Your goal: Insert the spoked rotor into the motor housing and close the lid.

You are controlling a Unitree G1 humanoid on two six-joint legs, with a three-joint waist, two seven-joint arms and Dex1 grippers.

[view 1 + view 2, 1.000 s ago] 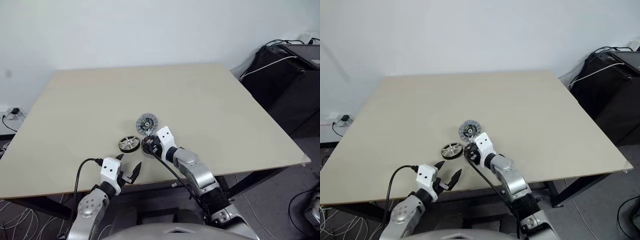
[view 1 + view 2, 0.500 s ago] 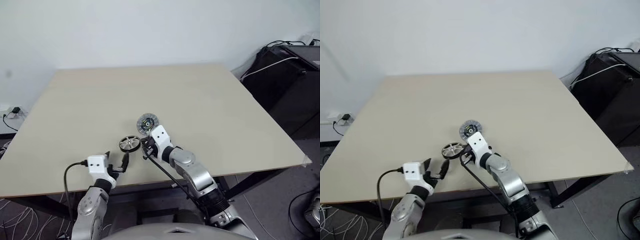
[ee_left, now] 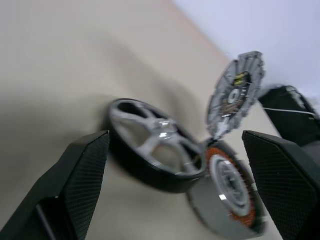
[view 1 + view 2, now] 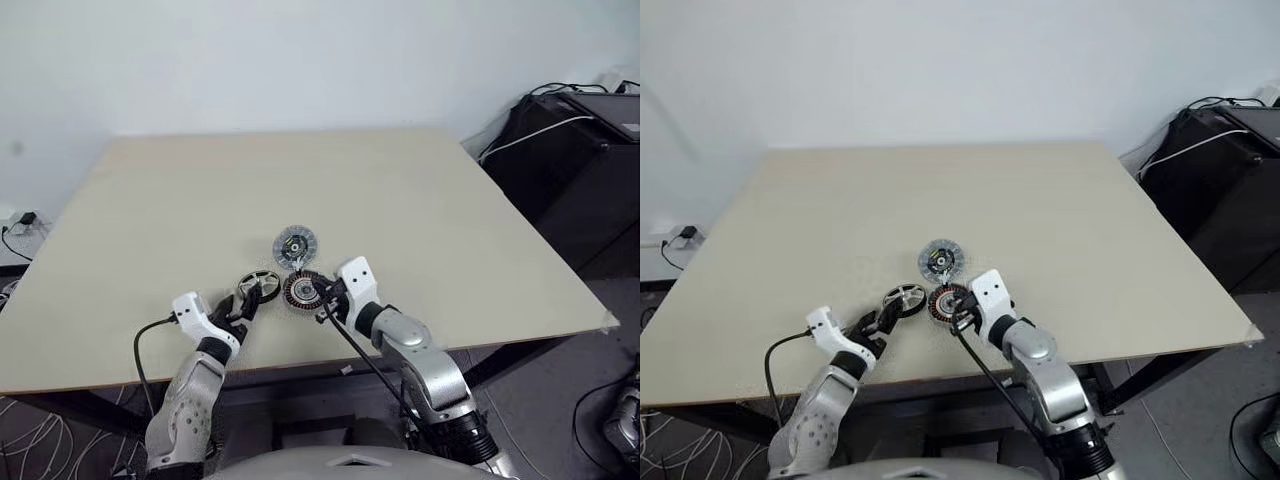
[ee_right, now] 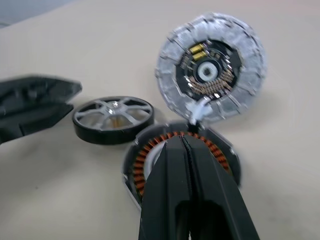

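From the head view I see the spoked rotor (image 4: 257,286) flat on the tabletop (image 4: 420,220), beside the motor housing (image 4: 300,291), with the lid (image 4: 294,243) just behind. My left claw (image 4: 247,302) is nearer the rotor. In the left wrist view its fingers (image 3: 75,185) stand wide apart, the rotor straight ahead between them. In the right wrist view my right claw (image 5: 186,150) is pressed together, empty, over the housing.

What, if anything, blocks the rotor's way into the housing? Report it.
The right end effector does: shut, its fingers lie over the motor housing, covering the silver centre. The spoked rotor sits beside the housing with bare table between them. The open left end effector frames the rotor, nothing between. The lid lies beyond the housing.
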